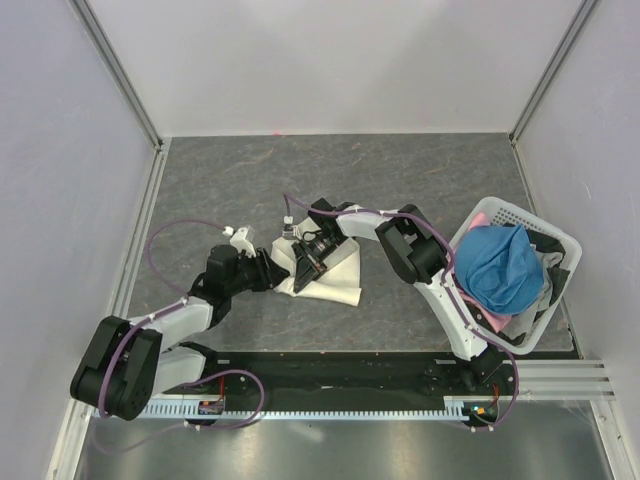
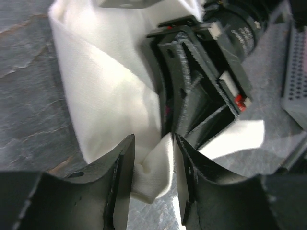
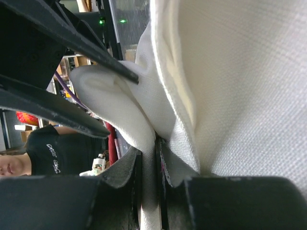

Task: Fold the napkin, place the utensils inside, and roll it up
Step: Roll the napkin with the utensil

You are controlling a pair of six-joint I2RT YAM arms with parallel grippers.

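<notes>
The cream-white napkin lies bunched on the grey table, mid-scene. My right gripper comes in from the right and is shut on a fold of the napkin; the cloth is pinched tight in the right gripper. My left gripper reaches in from the left. In the left wrist view the left gripper stands open, with a puckered corner of the napkin sitting between its fingers. The right gripper's black body is close behind. The utensils are out of view.
A white plastic basket stands at the right edge of the table. It holds a blue cloth and a pink cloth. White walls close in the back and sides. A black rail runs along the near edge.
</notes>
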